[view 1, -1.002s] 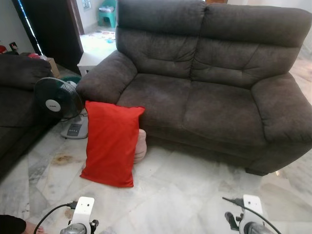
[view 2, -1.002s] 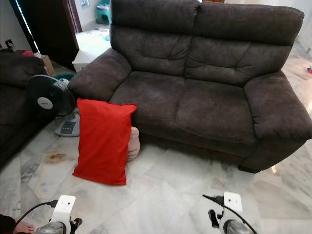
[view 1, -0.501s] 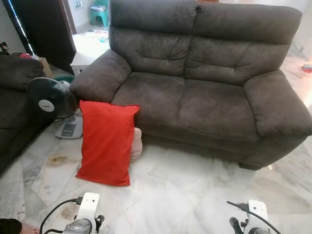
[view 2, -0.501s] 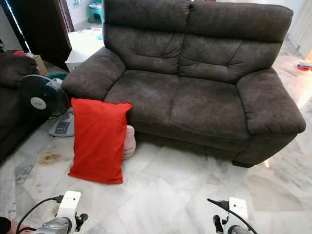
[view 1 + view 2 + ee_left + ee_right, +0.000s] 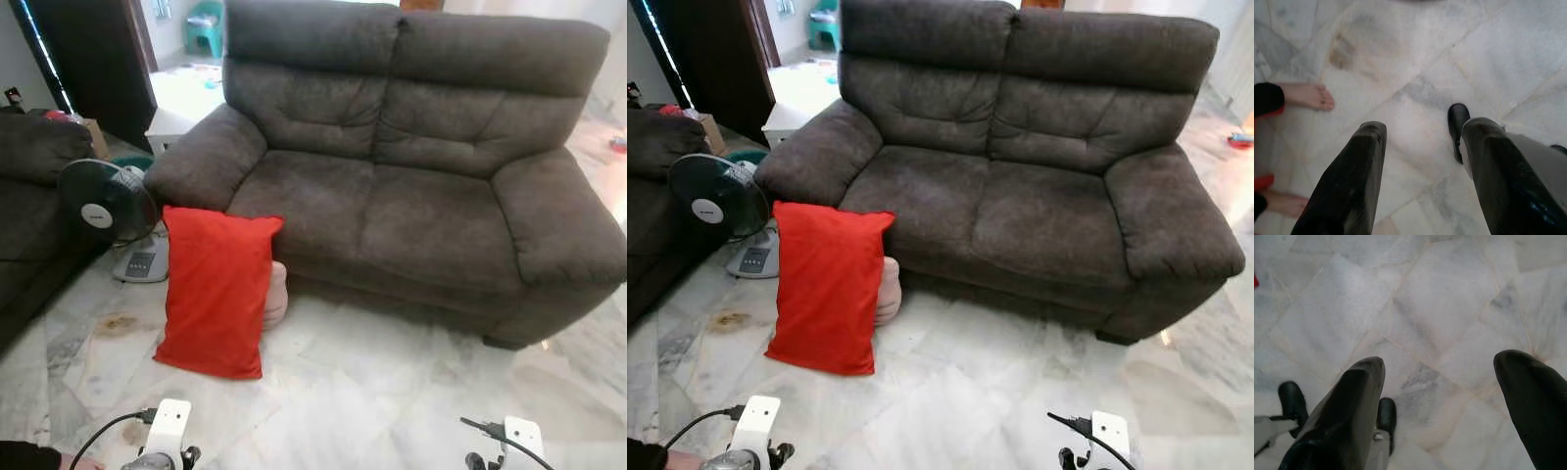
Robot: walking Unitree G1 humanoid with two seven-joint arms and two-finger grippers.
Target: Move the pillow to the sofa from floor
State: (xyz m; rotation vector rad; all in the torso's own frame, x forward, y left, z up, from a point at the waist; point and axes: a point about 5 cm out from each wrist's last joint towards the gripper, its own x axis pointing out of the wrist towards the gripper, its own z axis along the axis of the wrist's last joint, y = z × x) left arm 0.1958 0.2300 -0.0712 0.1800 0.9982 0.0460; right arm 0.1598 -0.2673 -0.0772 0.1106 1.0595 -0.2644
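Observation:
A red pillow (image 5: 216, 292) stands upright on the marble floor, leaning against the front left corner of a dark grey two-seat sofa (image 5: 411, 206). A pale pink cushion (image 5: 275, 295) peeks out behind it. Both arms hang low in front of me, some way short of the pillow. My left gripper (image 5: 1420, 142) is open over bare marble. My right gripper (image 5: 1442, 377) is open too, with only floor tiles between its fingers.
A black floor fan (image 5: 110, 208) stands left of the pillow, beside another dark sofa (image 5: 34, 196). A person's bare feet (image 5: 1305, 95) are on the floor close to my left side. A doorway (image 5: 186, 39) opens behind the sofa's left arm.
The camera has shifted slightly, so the whole scene sits a little lower and to the right. The pillow, sofa and fan have not moved.

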